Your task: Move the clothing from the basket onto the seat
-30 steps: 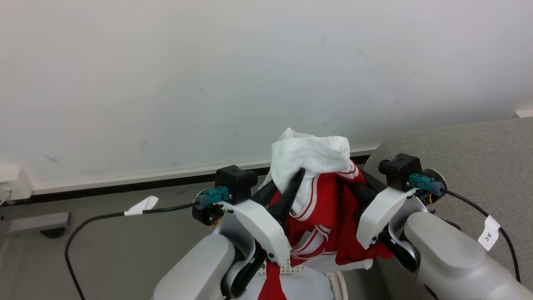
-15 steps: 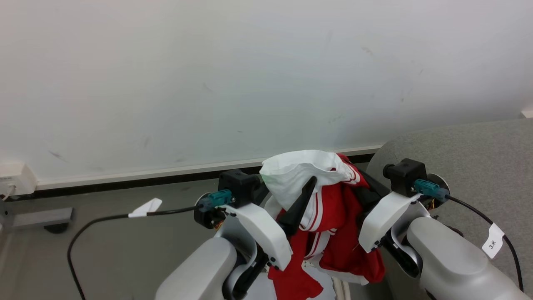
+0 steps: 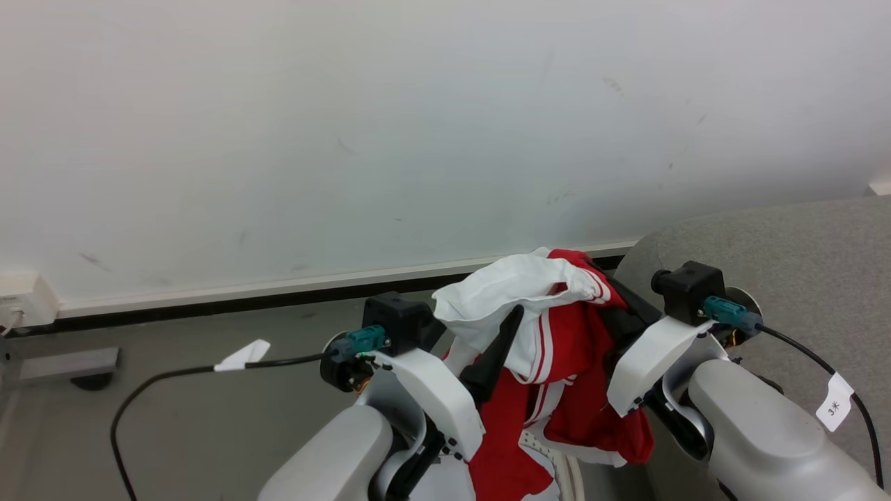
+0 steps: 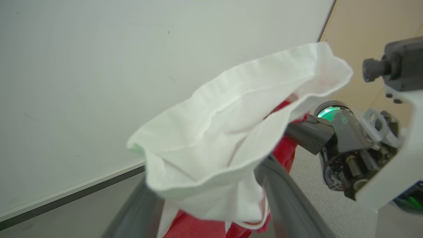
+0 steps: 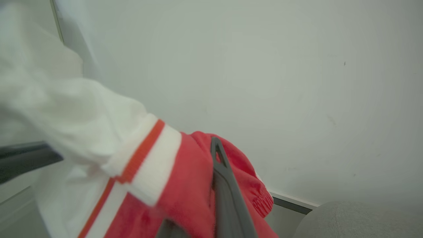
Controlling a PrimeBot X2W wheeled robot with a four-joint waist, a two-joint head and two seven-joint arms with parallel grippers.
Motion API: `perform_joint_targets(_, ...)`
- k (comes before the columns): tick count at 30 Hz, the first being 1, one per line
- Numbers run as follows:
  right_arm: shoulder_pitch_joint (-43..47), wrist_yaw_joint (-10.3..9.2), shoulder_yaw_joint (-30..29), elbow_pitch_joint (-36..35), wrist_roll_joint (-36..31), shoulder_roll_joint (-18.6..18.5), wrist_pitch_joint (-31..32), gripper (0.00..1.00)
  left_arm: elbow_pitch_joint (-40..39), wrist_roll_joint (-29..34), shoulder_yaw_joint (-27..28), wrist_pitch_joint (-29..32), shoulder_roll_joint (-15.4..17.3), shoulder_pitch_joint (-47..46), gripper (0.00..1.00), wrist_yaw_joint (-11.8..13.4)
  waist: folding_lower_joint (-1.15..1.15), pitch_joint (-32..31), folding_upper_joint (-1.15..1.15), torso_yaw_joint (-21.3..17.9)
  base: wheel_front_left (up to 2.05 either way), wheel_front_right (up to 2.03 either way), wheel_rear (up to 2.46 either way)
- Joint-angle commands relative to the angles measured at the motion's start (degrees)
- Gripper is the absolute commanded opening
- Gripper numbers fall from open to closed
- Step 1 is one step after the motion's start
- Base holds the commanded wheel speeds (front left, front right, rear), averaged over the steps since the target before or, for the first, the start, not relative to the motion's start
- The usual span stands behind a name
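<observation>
At the lower edge of the head view, the cream basket (image 3: 569, 474) sits below the two pale forearms, its perforated wall partly covered by a trailing red hem. Above it the clothing (image 3: 557, 348) hangs as one red-and-white bundle between the left gripper (image 3: 495, 342) and the right gripper (image 3: 616, 309), raised out of the basket but not yet over the upholstery. The left jaws stand apart with fabric bunched between them. One finger (image 5: 220, 185) of the right jaws shows, with cloth draped over it. Only the right pair is truly clenched on the garments. Just beyond, to the robot's right, rises the grey sofa seat (image 3: 793, 264), and behind it all the white wall (image 3: 348, 139). The step in hand looks like the carry. The next move likely calls for swinging the load right, over the rounded arm, with the hem kept off the rim.
</observation>
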Motion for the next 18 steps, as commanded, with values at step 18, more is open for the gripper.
perform_joint_targets(18, 0.9, -0.12, -6.5, -1.4, -3.4, -3.4, -0.3, 0.00, -0.6, -1.6, -0.2, 0.4, 2.0, 2.1, 1.00, 0.7, 0.00, 0.5, 0.00, -2.6, 0.00, 0.00, 0.00)
